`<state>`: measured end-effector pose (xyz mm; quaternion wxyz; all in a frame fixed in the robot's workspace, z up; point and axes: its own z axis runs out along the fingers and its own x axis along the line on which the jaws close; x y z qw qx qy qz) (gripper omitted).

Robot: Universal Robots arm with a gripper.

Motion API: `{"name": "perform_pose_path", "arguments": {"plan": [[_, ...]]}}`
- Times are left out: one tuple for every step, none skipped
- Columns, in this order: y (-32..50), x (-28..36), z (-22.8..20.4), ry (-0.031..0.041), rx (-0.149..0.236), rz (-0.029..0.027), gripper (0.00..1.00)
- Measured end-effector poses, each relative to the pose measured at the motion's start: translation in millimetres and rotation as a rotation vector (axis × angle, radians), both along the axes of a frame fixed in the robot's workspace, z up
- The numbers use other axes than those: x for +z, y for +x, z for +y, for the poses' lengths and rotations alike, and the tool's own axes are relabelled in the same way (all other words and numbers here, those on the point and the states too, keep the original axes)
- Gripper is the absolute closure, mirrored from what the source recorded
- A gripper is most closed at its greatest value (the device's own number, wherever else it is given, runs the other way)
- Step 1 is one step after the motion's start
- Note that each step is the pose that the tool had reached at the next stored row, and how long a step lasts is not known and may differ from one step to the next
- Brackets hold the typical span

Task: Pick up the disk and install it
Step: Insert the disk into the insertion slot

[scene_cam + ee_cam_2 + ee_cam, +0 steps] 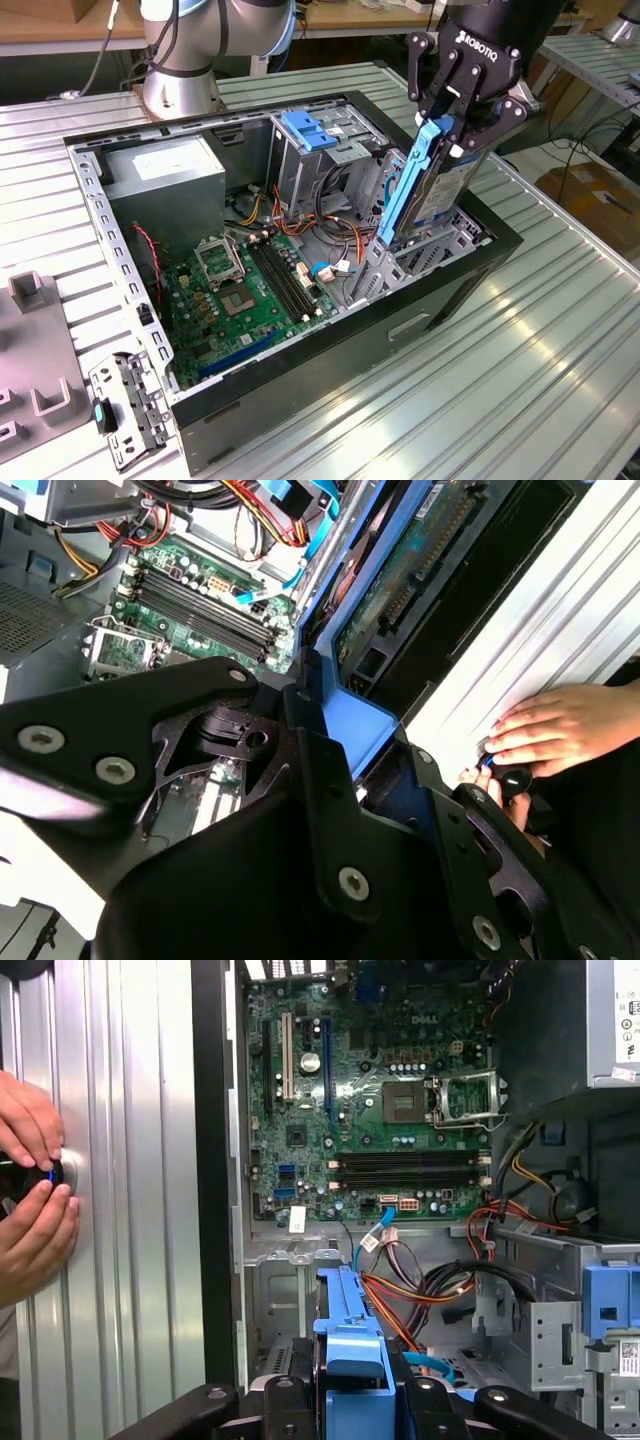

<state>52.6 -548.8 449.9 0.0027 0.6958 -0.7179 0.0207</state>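
Observation:
The disk (432,195), a metal drive with blue side rails, hangs steeply tilted over the end of the open computer case (300,350) at the exterior view's right. My gripper (455,135) is shut on its upper end, fingers on both faces. The disk's lower end dips inside the case beside the black wall. In the second wrist view the disk's blue rail (350,730) and green circuit-board underside (400,590) run away from my gripper (340,755). The first wrist view has the blue rail (350,1340) edge-on between the fingers (285,1400).
Inside the case lie the motherboard (240,300), a grey power-supply box (165,170), cables, and a drive cage with a blue latch (305,130). A person's hands (30,1190) rest on the ribbed table beside the case. A loose bracket (125,410) lies at the exterior view's left.

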Motion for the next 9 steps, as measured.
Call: {"name": "perform_pose_path", "arguments": {"plan": [[0.0, -0.7, -0.4, 0.0, 0.0, 0.0, 0.63], [0.0, -1.1, -1.0, -0.0001, 0.0, 0.0, 0.63], [0.0, -1.5, -1.8, 0.0, 0.0, 0.0, 0.63], [0.0, -1.7, -2.3, 0.0, 0.0, 0.0, 0.63], [0.0, -1.8, -2.9, 0.0, 0.0, 0.0001, 0.63], [0.0, -2.0, -3.2, 0.0, 0.0, 0.0, 0.63], [0.0, -2.1, -3.3, -0.0001, 0.0, 0.0, 0.63], [0.0, -2.3, -3.3, -0.0002, 0.0, 0.0, 0.63], [0.0, -2.9, -3.4, 0.0, 0.0, 0.0, 0.63]]}}
